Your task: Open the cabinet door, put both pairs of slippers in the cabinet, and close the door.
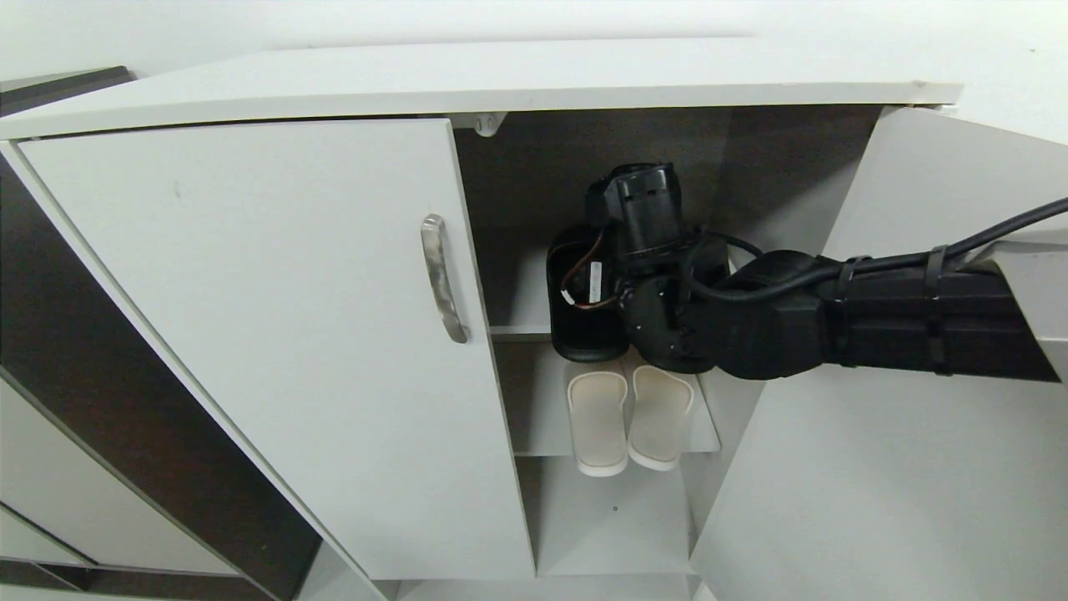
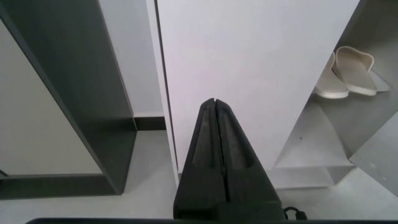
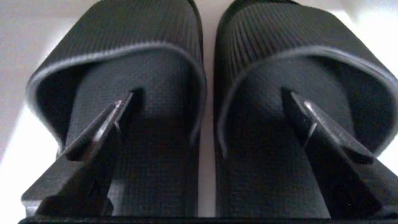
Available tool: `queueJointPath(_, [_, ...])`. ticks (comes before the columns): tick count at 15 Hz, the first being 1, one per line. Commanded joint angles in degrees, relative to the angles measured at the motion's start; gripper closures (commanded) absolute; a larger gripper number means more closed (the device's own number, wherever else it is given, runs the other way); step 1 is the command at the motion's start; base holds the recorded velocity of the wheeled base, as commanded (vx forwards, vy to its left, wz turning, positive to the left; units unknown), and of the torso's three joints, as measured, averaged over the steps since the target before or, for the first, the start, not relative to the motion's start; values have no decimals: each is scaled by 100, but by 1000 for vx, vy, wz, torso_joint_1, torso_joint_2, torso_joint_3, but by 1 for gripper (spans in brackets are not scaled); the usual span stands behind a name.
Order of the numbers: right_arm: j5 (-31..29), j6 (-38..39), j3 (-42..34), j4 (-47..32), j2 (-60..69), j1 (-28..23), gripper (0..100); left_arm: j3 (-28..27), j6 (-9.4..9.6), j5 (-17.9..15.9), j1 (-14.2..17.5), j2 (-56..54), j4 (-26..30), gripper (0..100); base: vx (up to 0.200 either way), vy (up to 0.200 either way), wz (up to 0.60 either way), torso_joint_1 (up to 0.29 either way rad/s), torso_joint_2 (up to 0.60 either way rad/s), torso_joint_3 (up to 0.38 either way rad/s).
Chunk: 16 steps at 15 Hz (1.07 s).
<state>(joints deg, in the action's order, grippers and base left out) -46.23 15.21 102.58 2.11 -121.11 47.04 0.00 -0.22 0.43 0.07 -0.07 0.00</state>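
The right pincer (image 3: 211, 115) was spread wide, with one finger seen over the insole of each of the black slippers (image 3: 149, 74). These were set on the upper shelf (image 1: 513, 305) of the cabinet (image 1: 501, 79). The white slippers (image 1: 626, 417) were placed on the lower shelf (image 1: 542, 417). The left pincer (image 2: 214, 106) was pressed shut before the closed left door (image 2: 249, 62).

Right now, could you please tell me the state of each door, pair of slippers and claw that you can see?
Left cabinet door: closed.
Right cabinet door: open.
Black slippers: side by side on the upper shelf.
White slippers: on the shelf below, heels overhanging its edge.
Right claw: open, one finger over each black slipper.
Left claw: shut, empty.
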Motion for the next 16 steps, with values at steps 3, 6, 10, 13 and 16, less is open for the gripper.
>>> queueJointPath(3, [-18,34,-986,62,914,411,0,-9,-4,1,1,7,0,100,0,0,0,0,0,0])
queueJointPath(6, [-9,131,-1944,316,1582,815,0,0,-4,1,1,7,0,100,0,0,0,0,0,0])
queueJointPath(10, [8,87,-3183,835,2320,1228,100,0,-4,1,1,7,0,100,0,0,0,0,0,0])
queueJointPath(13, [0,61,-3605,844,2672,1386,100,0,-4,1,1,7,0,100,0,0,0,0,0,0])
queueJointPath(16, [26,140,-3825,914,2698,1492,100,0,-4,1,1,7,0,100,0,0,0,0,0,0])
